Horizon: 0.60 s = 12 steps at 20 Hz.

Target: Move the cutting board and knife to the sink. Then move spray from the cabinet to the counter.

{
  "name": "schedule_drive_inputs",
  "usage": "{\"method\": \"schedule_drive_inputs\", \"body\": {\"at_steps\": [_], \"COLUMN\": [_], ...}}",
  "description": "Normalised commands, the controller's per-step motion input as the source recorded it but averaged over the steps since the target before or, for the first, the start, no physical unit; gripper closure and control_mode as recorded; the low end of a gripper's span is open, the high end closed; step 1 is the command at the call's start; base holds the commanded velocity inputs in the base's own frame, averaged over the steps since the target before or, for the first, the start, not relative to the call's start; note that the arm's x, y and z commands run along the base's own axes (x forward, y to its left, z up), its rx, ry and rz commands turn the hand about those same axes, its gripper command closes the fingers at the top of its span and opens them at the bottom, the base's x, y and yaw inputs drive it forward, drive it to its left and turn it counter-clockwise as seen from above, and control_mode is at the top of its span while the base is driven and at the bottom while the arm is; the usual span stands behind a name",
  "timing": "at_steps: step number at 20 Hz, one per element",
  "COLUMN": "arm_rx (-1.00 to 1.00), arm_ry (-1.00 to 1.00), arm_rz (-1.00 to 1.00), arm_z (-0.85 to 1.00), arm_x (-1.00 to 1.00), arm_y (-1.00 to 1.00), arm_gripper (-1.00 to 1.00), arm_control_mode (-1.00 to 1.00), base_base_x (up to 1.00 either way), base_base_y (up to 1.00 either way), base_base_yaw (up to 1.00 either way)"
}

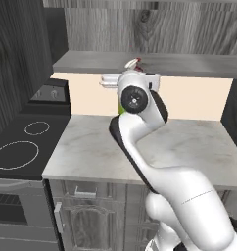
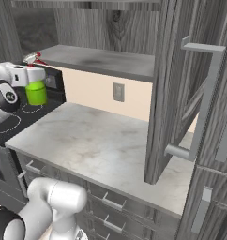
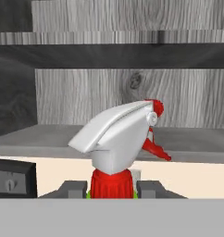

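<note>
Above the tabletop (image 2: pixel 101 140): the spray (image 2: pixel 36 92) hangs in the air, clear of the marble, just in front of the cabinet (image 2: pixel 110 28) shelf's front edge.
Tool (image 3: pixel 112 189): nearly closed, its two dark fingers (image 3: pixel 72 189) pressed on either side of the spray's red neck.
Spray: upright, white-and-red trigger head rising above the fingers, green body hanging below the tool.
Stovetop (image 1: pixel 17 147): off to the left.

Arm raised, hand level, gripper (image 3: pixel 112 190) closed on bottle neck.
Elbow bent high in the left base view; fingers (image 3: pixel 73 189) clamp w/ something held betw. them.
</note>
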Motion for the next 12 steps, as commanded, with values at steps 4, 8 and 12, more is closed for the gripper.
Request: {"method": "schedule_drive_inputs", "body": {"at_steps": [4, 8, 12], "arm_rx": [0.01, 0.08, 0.08], "arm_ry": [0.0, -0.02, 0.0], "arm_rz": [-0.03, -0.01, 0.0], "arm_z": [-0.55, -0.52, -0.51], "arm_x": [-0.49, -0.38, -0.13], "arm_y": [-0.2, -0.07, 0.0], "arm_gripper": [1.0, 1.0, 1.0], "arm_control_mode": [-1.0, -1.0, -1.0], "base_base_x": [0.0, 0.0, 0.0], "base_base_y": [0.0, 0.0, 0.0], "base_base_yaw": [0.0, 0.0, 0.0]}}
